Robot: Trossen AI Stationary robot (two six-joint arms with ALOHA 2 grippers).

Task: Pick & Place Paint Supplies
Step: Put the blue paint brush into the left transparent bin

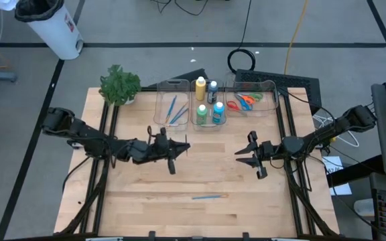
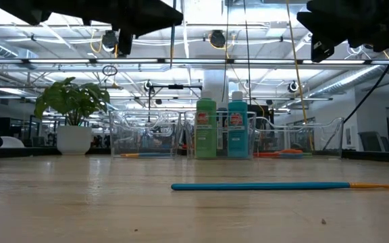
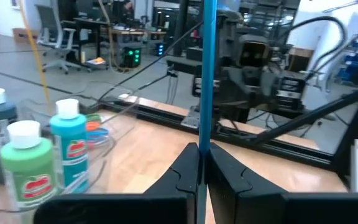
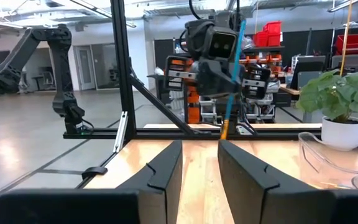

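The left gripper (image 1: 183, 148) is above the middle of the table (image 1: 146, 214), a little to the left side. Its fingers (image 3: 182, 177) are pressed together on a thin blue paintbrush (image 3: 207, 74), which stands up between them in the left wrist view. In the right wrist view this held brush (image 4: 234, 68) hangs a little tilted, with its orange tip down, above the wood.

The right gripper (image 1: 240, 155) is at about 3 o'clock from the left one, facing it, well apart. Its fingers (image 4: 163, 171) stand partly open, with a clear gap between them, and they hold nothing.

A second paintbrush (image 1: 210, 197) lies flat on the table near the front edge, at about 5 o'clock from the left gripper and 7 o'clock from the right one. In the low view this lying brush (image 2: 275, 186) has its orange tip to the right.

At 12 o'clock from the grippers there are three clear bins in a row. The left bin (image 1: 158, 100) has blue brushes (image 1: 174, 110) inside. The middle bin (image 1: 194, 120) holds a yellow bottle (image 1: 200, 88), a dark bottle (image 1: 212, 92), a green bottle (image 1: 202, 114) and a blue bottle (image 1: 218, 113). The right bin (image 1: 272, 87) holds scissors (image 1: 245, 101). A green plant (image 1: 119, 85) stands at the far left corner.
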